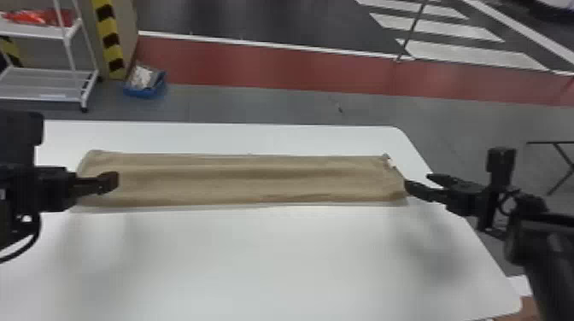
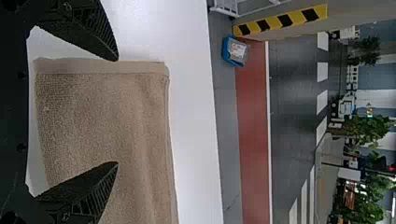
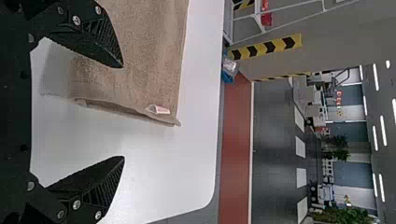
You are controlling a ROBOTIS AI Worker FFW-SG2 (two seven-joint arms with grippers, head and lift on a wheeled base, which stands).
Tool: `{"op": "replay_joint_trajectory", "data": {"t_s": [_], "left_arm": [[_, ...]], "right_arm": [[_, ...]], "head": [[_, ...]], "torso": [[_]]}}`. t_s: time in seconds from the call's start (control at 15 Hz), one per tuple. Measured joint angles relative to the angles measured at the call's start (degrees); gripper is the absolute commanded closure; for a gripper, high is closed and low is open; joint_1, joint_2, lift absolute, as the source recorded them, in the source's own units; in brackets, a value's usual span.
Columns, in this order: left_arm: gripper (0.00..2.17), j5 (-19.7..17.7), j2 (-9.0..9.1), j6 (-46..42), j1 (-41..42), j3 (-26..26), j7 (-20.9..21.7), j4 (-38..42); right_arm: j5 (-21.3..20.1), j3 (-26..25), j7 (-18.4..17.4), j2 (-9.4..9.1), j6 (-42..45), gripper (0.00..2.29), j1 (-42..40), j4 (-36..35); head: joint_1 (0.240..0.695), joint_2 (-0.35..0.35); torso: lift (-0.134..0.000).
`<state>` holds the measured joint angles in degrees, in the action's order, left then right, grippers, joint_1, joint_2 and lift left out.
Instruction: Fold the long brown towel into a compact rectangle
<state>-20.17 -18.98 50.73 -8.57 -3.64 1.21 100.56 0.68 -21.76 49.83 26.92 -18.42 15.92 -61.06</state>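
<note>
A: Head view: a white surface (image 1: 273,264), the largest element, carries the long brown towel (image 1: 243,179), laid flat lengthwise from left to right, nearer the far edge.

B: And the two grasping parts?

A: Left claw (image 1: 112,181), at the towel's left end; right claw (image 1: 419,181), at its right end.

B: The head view gives the full strip; what do the wrist views add?

A: Texture and spread. In the left wrist view, the left claw (image 2: 116,112) is wide, with the pebbled weave and a smooth hem (image 2: 100,66) in close detail. In the right, the right claw (image 3: 122,112) is equally wide, one finger above cloth, the other above bare surface.

B: Smallest feature?

A: A pale label (image 3: 158,109) at the towel's slightly curled right end.
</note>
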Motion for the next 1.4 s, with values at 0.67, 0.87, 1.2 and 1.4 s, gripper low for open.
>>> {"op": "replay_joint_trajectory", "data": {"t_s": [0.67, 0.87, 1.2, 1.4], "left_arm": [[0.44, 1.52, -0.09, 0.94, 2.09, 1.7, 0.26, -0.58], [1.6, 1.37, -0.09, 4.6, 2.16, 1.78, 0.46, -0.55], [1.97, 0.02, 0.15, 6.1, 2.25, 2.52, -0.3, 0.07], [1.97, -0.74, 0.23, 6.14, 2.79, 3.16, -0.63, 1.52]], "right_arm": [[-1.09, 0.67, -0.36, -2.11, 1.99, 0.56, -2.23, -0.43], [-2.17, 1.33, -0.09, -2.18, 1.5, 1.55, -2.29, -0.54], [-2.16, 0.28, -0.32, -2.95, 1.62, 1.71, -3.52, -3.27], [-1.74, -0.04, -0.43, -3.18, 0.99, 1.71, -4.54, -5.39]], "head": [[0.695, -0.183], [0.695, -0.18], [0.695, -0.179], [0.695, -0.179]], "torso": [[-0.128], [-0.128], [-0.128], [-0.128]]}}
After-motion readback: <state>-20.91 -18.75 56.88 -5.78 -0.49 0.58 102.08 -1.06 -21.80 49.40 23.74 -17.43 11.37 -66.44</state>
